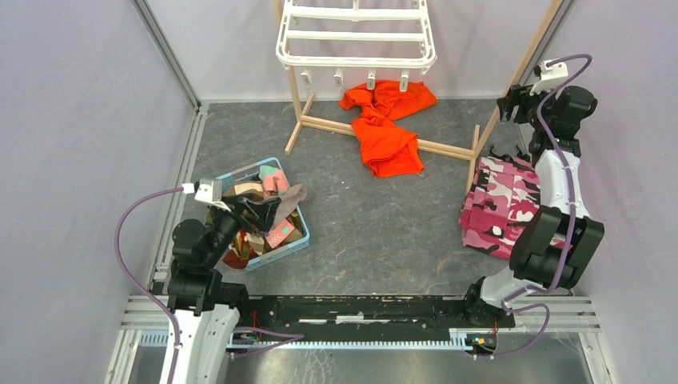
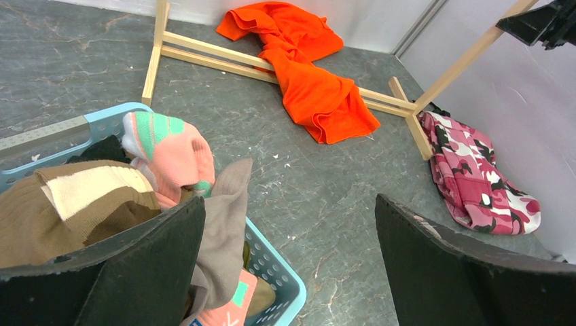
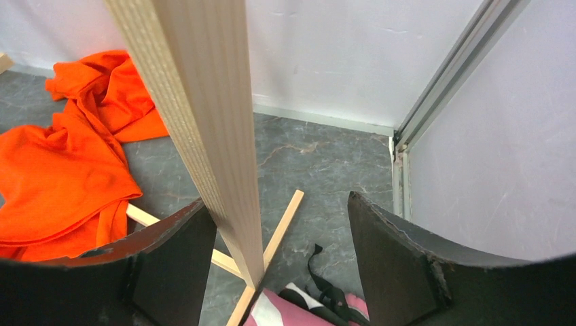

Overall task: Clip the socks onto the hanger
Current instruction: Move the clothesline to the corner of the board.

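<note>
The socks [image 1: 272, 200] lie heaped in a light blue basket [image 1: 300, 244] at the left. In the left wrist view I make out a pink and teal one [image 2: 170, 146], a brown and tan striped one [image 2: 68, 204] and a grey-brown one [image 2: 224, 224] draped over the rim. My left gripper [image 1: 257, 211] [image 2: 289, 204] hangs open over the basket's right edge, holding nothing. The white hanger [image 1: 356, 36] hangs at the back with small clips [image 1: 372, 80] under its front edge. My right gripper [image 1: 513, 102] [image 3: 278, 200] is open, with the stand's slanted wooden post [image 3: 204, 102] between its jaws, close to the left finger [image 3: 173, 261].
A light wooden stand [image 1: 440, 148] carries the hanger; its foot bars lie on the grey floor. An orange garment [image 1: 388, 128] [image 2: 312, 88] is draped over the foot bar. A pink camouflage cloth [image 1: 504, 204] [image 2: 475, 176] lies by the right wall. Metal rails run along both walls.
</note>
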`<state>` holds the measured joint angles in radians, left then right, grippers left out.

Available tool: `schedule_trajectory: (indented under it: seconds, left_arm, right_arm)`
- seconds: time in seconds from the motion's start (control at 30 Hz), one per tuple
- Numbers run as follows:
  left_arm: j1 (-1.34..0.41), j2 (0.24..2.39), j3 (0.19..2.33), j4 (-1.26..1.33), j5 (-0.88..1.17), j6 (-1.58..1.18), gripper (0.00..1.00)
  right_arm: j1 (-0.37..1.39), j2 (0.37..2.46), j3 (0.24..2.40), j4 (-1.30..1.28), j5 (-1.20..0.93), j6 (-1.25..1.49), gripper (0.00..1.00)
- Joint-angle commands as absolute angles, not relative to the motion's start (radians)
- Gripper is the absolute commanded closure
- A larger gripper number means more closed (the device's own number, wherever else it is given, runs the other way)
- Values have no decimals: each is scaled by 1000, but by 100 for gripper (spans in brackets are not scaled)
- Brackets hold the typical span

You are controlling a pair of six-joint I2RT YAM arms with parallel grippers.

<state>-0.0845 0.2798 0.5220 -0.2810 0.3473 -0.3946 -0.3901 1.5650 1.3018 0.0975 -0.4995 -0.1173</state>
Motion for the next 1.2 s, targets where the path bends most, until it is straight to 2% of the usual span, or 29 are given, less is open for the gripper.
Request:
schedule_trajectory:
  seconds: [0.0, 0.2, 0.43, 0.57, 0.83, 0.87, 0.93, 0.97, 1.17]
  left_arm:
    - [-74, 286, 522, -241, 369, -351, 0]
    - [-72, 280, 522, -241, 377, -352, 0]
    - [-72, 272, 522, -241, 385, -357, 0]
    - [-72, 272, 526, -241, 393, -366, 0]
    - [-74, 294, 558, -252, 414, -407, 0]
    - [-74, 302, 575, -264, 425, -413, 1]
    - [-74, 322, 615, -287, 458, -420, 0]
    - [-74, 327, 632, -299, 468, -429, 0]
    - [-74, 359, 651, -301, 538, -545, 0]
  right_arm:
    - [-417, 1566, 1374, 155, -454, -106, 22]
    - [-478, 1477, 1267, 153, -614, -118, 2]
    - [-559, 1247, 1033, 107, -742, -207, 2]
    - [-599, 1116, 983, -91, -868, -335, 2]
    - [-603, 890, 921, -483, -1273, -608, 2]
    - [-603, 887, 929, -630, -1379, -741, 2]
    - [-603, 917, 979, -1060, -1468, -1222, 2]
    - [-597, 937, 997, -1198, -1503, -1339, 2]
    - [-506, 1001, 974, -1255, -1510, -1427, 2]
